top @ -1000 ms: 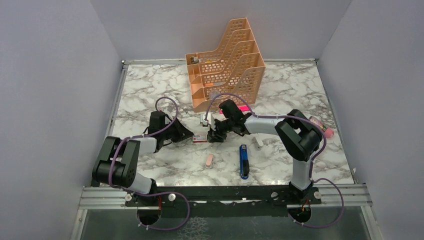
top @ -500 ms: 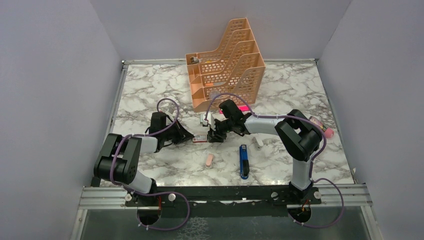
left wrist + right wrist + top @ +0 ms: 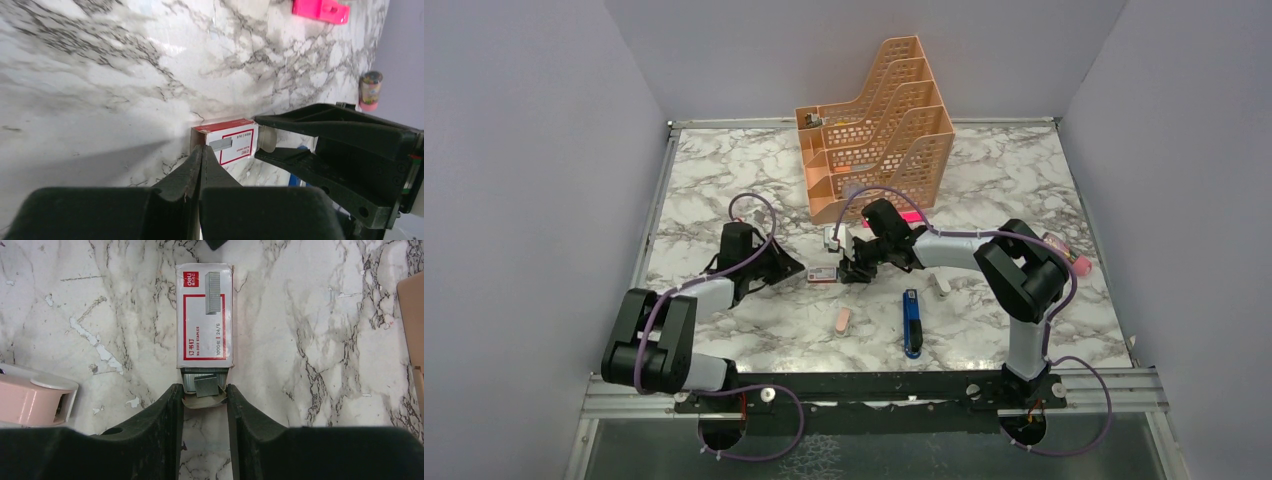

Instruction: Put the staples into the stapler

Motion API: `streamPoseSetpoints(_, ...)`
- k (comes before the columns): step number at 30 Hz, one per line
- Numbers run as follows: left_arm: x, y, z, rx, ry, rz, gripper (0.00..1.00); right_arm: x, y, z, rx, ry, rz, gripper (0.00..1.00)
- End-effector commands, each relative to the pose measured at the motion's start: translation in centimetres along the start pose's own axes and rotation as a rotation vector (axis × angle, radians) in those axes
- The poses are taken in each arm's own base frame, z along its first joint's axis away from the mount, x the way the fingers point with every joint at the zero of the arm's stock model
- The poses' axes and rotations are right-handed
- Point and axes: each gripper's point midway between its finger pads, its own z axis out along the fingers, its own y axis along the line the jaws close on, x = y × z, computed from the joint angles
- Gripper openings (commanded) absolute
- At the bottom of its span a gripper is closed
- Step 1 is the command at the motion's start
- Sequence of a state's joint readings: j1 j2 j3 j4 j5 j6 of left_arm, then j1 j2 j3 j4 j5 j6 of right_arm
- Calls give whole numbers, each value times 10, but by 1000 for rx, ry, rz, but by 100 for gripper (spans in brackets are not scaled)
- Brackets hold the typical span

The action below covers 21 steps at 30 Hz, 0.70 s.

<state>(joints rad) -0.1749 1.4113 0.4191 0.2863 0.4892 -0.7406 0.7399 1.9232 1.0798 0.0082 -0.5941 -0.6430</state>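
The staples box (image 3: 205, 315) lies flat on the marble surface (image 3: 310, 315). The jaws of the right arm (image 3: 944, 248) clamp its grey inner tray (image 3: 202, 382), which sticks partly out. Those of the left arm (image 3: 739, 250), pressed together, sit just beside the box's opposite end. The blue stapler (image 3: 911, 322) lies nearby, apart.

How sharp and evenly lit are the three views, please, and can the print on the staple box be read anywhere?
Right wrist: staple box and inner tray crisp, label readable; right gripper dark, featureless. Left wrist: left gripper blurred up close, glare on the table, label soft. Top external: even light, soft shadows, box too small to read.
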Motion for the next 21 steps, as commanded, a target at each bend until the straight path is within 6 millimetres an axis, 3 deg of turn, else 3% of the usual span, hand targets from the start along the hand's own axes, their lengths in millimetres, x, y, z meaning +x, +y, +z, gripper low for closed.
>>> streamPoseSetpoints(1, -28, 6, -12, -86, -126, 43, 0, 4, -12, -6, 77, 32, -12, 33)
streamPoseSetpoints(6, -42, 24, -26, -190, -206, 22, 0, 4, -16, -8, 96, 38, -7, 33)
streamPoseSetpoints(9, -43, 5, -27, -97, -202, 41, 4, 4, -16, -7, 92, 34, 3, 35)
streamPoseSetpoints(11, -36, -9, -23, -6, -159, 47, 23, 4, -15, -6, 83, 35, 7, 37)
streamPoseSetpoints(13, -24, -18, -17, 65, -88, 40, 31, 4, -14, -5, 74, 35, 9, 37)
streamPoseSetpoints(21, 7, -16, 7, 75, 67, 38, 35, 5, -14, -4, 70, 38, 11, 37)
